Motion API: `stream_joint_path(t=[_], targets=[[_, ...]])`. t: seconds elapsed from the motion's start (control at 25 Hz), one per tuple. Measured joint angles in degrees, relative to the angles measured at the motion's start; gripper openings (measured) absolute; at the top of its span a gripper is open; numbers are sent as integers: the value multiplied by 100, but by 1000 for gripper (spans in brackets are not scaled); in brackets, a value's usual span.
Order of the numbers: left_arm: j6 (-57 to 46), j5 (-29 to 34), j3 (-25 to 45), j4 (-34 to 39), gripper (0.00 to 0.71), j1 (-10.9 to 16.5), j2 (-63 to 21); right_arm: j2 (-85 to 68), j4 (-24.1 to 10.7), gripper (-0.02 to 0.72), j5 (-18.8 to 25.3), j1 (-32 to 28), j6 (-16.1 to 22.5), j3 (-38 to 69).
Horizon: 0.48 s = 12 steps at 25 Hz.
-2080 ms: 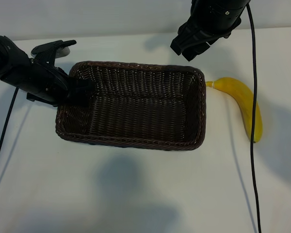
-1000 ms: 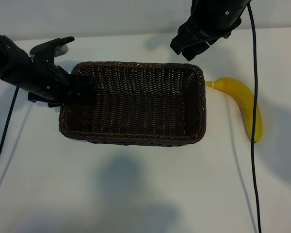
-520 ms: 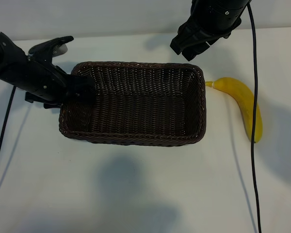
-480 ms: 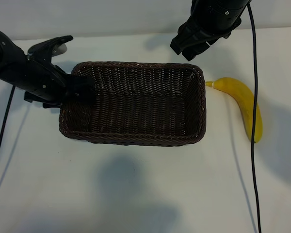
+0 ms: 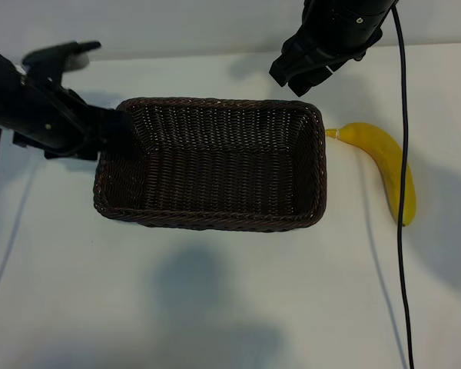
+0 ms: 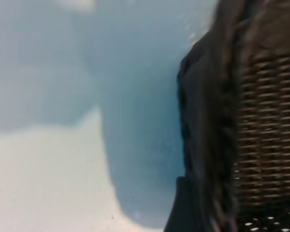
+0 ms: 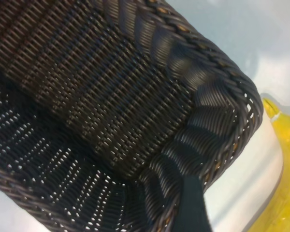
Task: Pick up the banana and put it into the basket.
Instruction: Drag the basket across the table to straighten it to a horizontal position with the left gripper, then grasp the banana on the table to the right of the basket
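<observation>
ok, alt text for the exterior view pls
Top-down view of a white table: an empty brown wicker basket in the middle, a banana lying just right of it. The left gripper sits at the basket's left end; the right gripper hangs above its far right corner.

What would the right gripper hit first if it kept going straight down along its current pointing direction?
Probably the basket: the right wrist view looks down at its corner nearest the banana, so the right gripper would likely meet the rim or inner wall there. Depth is unclear.
</observation>
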Motion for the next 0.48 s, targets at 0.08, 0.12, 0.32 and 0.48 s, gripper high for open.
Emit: stream_joint_path(t=[0.08, 0.12, 0.32, 0.48], targets=[[0, 34, 0, -1, 596, 0, -165, 0, 0, 553, 0, 0, 2, 0], [0, 70, 0, 1, 596, 0, -252, 0, 0, 553, 0, 0, 2, 0], [0, 245, 0, 67, 595, 0, -534, 0, 0, 552, 0, 0, 6, 0], [169, 298, 0, -244, 595, 0, -590, 0, -31, 553, 0, 0, 55, 0]])
